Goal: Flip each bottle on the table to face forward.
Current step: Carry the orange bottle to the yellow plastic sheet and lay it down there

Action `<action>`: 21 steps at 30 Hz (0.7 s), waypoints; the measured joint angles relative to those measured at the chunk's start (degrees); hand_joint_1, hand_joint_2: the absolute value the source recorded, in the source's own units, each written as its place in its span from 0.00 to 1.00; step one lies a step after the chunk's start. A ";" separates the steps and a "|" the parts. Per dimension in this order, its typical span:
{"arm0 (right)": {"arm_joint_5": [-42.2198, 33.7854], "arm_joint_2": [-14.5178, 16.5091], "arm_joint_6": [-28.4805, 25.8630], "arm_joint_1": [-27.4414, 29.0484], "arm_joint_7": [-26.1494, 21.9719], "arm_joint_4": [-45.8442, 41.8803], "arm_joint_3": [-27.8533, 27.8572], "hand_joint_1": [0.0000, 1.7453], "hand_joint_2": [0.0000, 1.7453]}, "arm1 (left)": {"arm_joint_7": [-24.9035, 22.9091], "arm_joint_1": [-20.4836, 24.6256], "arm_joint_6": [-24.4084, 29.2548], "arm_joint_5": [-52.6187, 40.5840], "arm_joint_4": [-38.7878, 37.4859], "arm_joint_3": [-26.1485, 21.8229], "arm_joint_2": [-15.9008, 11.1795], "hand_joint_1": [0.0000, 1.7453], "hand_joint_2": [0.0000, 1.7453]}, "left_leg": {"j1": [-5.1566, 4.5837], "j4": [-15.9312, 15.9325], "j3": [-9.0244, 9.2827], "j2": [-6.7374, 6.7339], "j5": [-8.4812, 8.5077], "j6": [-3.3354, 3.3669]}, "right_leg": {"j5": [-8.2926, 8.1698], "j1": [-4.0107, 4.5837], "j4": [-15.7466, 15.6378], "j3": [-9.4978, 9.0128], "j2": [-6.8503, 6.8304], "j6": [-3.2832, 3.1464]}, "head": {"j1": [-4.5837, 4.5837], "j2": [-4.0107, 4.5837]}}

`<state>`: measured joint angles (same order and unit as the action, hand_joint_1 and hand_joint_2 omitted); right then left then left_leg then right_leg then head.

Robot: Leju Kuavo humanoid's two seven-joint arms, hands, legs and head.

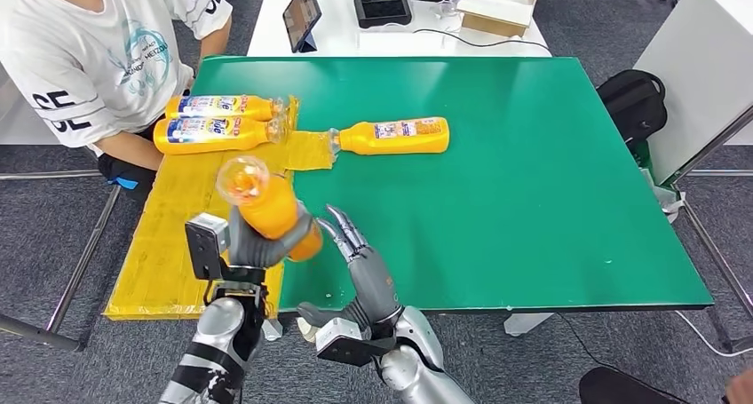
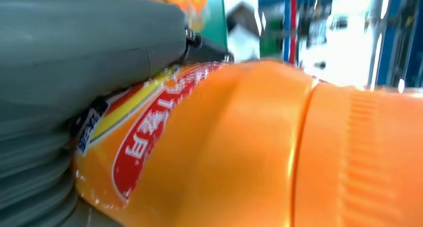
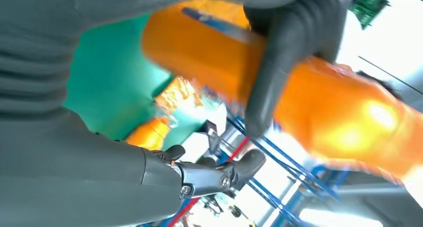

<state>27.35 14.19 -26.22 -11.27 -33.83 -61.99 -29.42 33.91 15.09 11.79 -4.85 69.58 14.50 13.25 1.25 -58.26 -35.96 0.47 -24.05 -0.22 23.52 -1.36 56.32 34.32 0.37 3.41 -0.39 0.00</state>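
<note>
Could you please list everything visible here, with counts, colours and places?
Bottles: four, orange; one lying alone on the table, two side by side at the far left by the person, one lifted.
Table: one, green.
Mat: one, yellow, along the table's left edge.
Tablet: one, dark, on the white desk beyond.
Cardboard box: one, brown, same desk.
Backpack: one, black, on the floor right.
Person: one, white T-shirt, far left.
Left robot hand: grips the lifted bottle.
Right robot hand: fingers at that bottle.

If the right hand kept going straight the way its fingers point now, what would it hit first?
Probably the held bottle: the right hand points up and toward the bottle's lower end, gripped by the left hand. The right wrist view suggests a finger already touches it, though depth is unclear.
</note>
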 joint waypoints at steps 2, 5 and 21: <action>-0.97 -0.20 -0.18 0.39 -0.33 -1.94 -0.10 0.00 0.00 | 1.21 1.31 4.69 -3.08 -0.98 -1.78 -0.16 1.00 1.00 | 0.00 0.00 0.00 0.01 0.00 0.00 | 0.00 0.00 0.00 -0.01 0.00 0.00 | -0.01 0.00; -1.77 -0.48 -0.54 0.60 -0.51 -4.49 -0.09 0.00 0.00 | 2.00 3.19 8.26 -5.66 -2.78 -4.29 -0.72 1.00 1.00 | 0.00 0.00 0.00 0.01 0.01 0.00 | 0.00 0.00 0.00 -0.02 -0.01 0.00 | 0.00 0.00; -6.35 -1.46 0.84 1.26 -2.48 -10.60 0.20 0.00 0.00 | -17.03 18.45 25.08 -62.49 -29.91 -2.04 -9.35 1.00 1.00 | 0.01 0.00 0.03 -0.10 0.04 -0.01 | -0.02 0.00 0.04 0.00 0.03 0.00 | -0.01 0.00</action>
<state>21.00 12.72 -25.37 -10.00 -36.32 -72.59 -29.22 16.88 33.55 36.87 -67.35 39.67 12.45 3.89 1.26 -58.26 -35.93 0.37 -24.01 -0.23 23.50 -1.35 56.37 34.32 0.40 3.41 -0.39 0.00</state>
